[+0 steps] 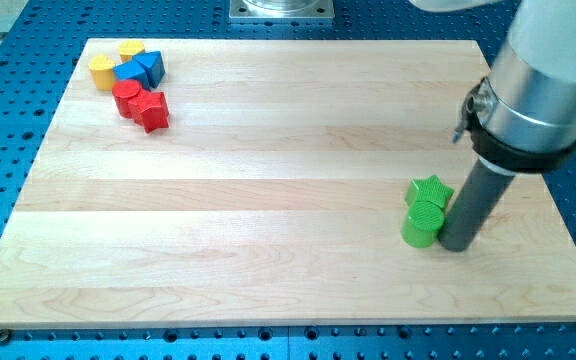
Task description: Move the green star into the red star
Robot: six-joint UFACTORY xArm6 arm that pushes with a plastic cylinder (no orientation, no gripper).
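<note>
My tip (458,246), a bare rod holding nothing, is sitting just right of the green cylinder (421,224), probably touching it. The green star (429,190) is lying behind it. Next: pushing up-left toward the distant red star (152,110).

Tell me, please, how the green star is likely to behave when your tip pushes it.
The green star looks rigid and squat, so it should slide rather than tip. Its points may make it turn under an off-centre push. It touches the green cylinder, beside my tip, so both would probably move together.
</note>
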